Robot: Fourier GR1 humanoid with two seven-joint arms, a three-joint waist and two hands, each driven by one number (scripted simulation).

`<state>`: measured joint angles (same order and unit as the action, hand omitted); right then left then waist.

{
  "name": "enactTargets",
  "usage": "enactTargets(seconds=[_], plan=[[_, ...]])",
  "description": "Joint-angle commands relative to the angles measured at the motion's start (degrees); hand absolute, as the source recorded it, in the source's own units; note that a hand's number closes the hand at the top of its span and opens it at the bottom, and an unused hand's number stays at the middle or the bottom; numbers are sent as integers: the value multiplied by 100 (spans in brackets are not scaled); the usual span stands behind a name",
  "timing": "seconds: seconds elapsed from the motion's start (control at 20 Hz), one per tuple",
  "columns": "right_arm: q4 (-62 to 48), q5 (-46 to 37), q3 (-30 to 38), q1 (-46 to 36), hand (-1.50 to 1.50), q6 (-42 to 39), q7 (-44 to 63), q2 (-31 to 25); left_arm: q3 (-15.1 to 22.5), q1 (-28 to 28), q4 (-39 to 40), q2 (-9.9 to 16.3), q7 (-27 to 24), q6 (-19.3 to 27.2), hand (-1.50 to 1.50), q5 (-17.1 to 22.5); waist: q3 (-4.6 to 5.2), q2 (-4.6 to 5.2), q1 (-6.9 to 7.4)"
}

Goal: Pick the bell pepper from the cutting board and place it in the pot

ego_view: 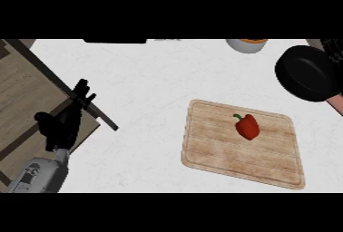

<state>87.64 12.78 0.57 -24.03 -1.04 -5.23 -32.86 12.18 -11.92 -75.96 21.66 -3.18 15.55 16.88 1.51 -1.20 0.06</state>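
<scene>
The left hand [66,118] shows at the view's left edge, fingers straight and spread, holding nothing, over the boundary between a wooden floor [20,95] and the white counter [147,81]. The right hand is partly visible at the upper right edge. Well apart to the right of the left hand, the red bell pepper [247,126] lies on the cutting board [221,154], right of the board's centre. The black pot [307,72] sits at the upper right, beyond the board. A pale bowl [246,45] stands at the counter's far edge.
</scene>
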Motion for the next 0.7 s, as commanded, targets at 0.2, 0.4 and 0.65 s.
enactTargets(seconds=[0.2, 0.4, 0.65], plan=[[555, 735, 1063, 597, 150, -1163, -2713, -236, -311, 179, -406, -201, -535, 195, 0, -47, -191, 34, -91], [-775, -550, 1765, 1516, -150, 516, -2783, -146, -109, 480, -799, -434, -621, 122, 0, 28, -185, 128, -42], [-466, -330, 1467, 2291, -150, -335, -5256, 624, 343, 975, -1176, -850, -723, 536, 0, -394, -163, 102, -25]])
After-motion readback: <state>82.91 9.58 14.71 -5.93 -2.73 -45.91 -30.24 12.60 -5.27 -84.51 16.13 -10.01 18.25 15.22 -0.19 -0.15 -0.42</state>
